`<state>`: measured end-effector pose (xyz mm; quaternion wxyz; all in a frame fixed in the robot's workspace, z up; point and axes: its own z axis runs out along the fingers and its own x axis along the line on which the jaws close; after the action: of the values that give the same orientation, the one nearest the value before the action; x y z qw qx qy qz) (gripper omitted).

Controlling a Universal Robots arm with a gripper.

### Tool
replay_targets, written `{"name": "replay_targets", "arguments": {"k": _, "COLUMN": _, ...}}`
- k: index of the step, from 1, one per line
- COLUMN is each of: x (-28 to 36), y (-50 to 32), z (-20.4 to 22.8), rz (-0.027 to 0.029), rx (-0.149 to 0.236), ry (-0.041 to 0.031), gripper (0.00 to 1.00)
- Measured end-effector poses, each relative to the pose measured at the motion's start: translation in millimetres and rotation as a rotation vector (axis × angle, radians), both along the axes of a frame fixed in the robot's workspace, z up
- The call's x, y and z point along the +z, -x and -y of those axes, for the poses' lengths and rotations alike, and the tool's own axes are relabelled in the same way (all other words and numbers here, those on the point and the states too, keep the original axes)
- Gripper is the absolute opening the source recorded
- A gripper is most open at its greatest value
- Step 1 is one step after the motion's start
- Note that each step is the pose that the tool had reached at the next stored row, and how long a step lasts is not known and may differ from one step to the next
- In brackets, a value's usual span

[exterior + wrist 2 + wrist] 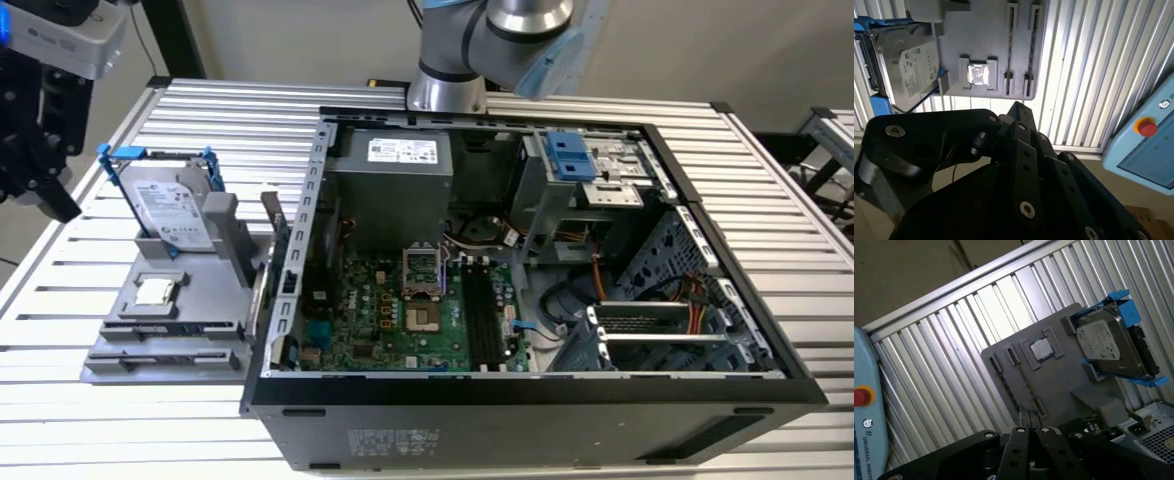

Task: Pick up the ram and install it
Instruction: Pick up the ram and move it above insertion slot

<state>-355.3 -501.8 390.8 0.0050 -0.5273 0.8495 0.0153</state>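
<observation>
Ram (275, 218) stands in grey holder (200, 300), hard drive (171, 205) near

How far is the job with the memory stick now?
Nothing looks done: the black slots on the board hold no stick. The gripper, shut and empty, hangs by the hard drive. What seems the memory stick stands in the grey holder; picking and installing are left.
</observation>
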Motion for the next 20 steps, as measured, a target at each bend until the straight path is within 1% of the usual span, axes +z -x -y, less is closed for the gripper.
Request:
{"name": "replay_targets", "arguments": {"k": 4, "x": 0.0, "y": 0.0, "z": 0.0, "rz": 0.0077, "rx": 0.049, "ry": 0.0029, "gripper": 0.00}}
{"name": "replay_targets", "arguments": {"k": 8, "x": 0.0, "y": 0.0, "z": 0.0, "rz": 0.0130, "rx": 0.106, "ry": 0.0038, "gripper": 0.00}}
{"name": "replay_targets", "arguments": {"k": 13, "x": 0.0, "y": 0.0, "z": 0.0, "rz": 0.0170, "rx": 0.182, "ry": 0.0051, "gripper": 0.00}}
{"name": "replay_targets", "arguments": {"k": 20, "x": 0.0, "y": 0.0, "z": 0.0, "rz": 0.0203, "rx": 0.293, "ry": 0.0045, "gripper": 0.00}}
